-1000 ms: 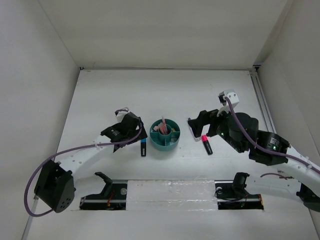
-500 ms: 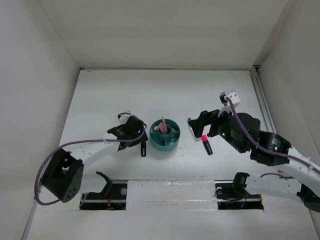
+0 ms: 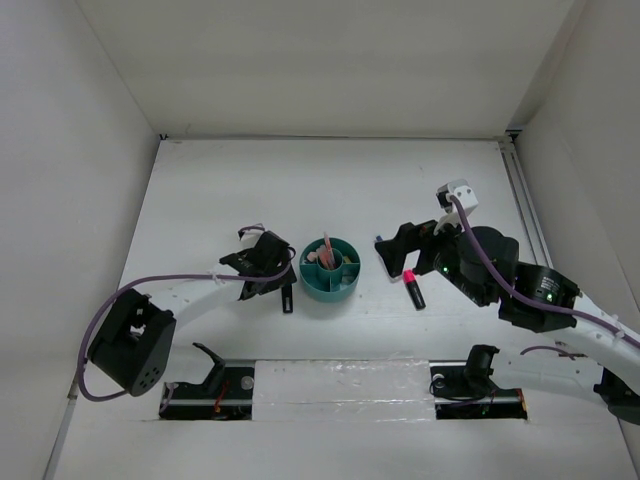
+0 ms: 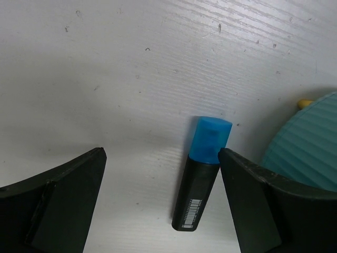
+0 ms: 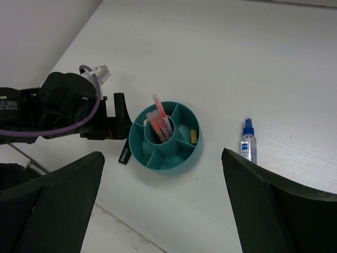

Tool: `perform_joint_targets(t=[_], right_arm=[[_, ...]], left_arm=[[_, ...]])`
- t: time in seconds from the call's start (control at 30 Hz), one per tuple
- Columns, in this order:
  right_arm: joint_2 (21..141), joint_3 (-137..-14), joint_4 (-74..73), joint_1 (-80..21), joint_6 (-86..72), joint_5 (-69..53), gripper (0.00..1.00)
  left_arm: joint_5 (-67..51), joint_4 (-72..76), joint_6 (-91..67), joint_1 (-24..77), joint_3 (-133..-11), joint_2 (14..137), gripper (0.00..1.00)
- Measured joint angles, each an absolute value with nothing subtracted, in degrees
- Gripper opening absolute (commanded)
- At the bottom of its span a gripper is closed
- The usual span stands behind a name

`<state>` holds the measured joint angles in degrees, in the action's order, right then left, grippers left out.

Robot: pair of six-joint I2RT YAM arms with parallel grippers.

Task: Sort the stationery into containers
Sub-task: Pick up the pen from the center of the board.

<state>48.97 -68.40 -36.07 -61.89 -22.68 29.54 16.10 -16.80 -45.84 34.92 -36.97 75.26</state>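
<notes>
Since a second ago, we note the left gripper [image 4: 160, 168] lowered astride the blue marker [image 4: 197, 190], jaws narrower yet open, touching nothing. Organizer [image 4: 310, 142] crowds its right finger. Right gripper [image 3: 388, 256] gapes wide, empty, high above the table; bottle [image 5: 248, 141] lies apart.

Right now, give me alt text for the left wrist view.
A black marker with a blue cap lies flat on the white table between the left pincer's open black fingers. A ribbed teal plastic organizer's wall shows at right.

Barcode [image 4: 191, 207] on blue-capped marker [image 4: 201, 174]; its small print illegible.
</notes>
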Motion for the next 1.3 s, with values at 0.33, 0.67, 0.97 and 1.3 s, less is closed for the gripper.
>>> perform_joint_targets(t=[0.33, 0.67, 0.97, 1.3], right_arm=[[49.15, -68.40, -35.55, -61.91, -22.61, 29.52, 1.00], [49.08, -68.40, -35.55, -61.89, -22.61, 29.50, 1.00], [49.08, -68.40, -35.51, -61.89, -22.59, 28.91, 1.00], [48.34, -68.40, -35.51, -61.89, -22.15, 27.99, 1.00]], left_arm=[[17.58, -15.86, -45.76, 35.18, -37.12, 77.47, 0.81], [19.57, -16.73, -46.83, 35.70, -37.34, 77.95, 0.70], [19.18, -19.05, -51.35, 37.04, -36.80, 75.05, 0.75], [20.34, -18.26, -53.91, 37.06, -37.39, 77.82, 0.55]])
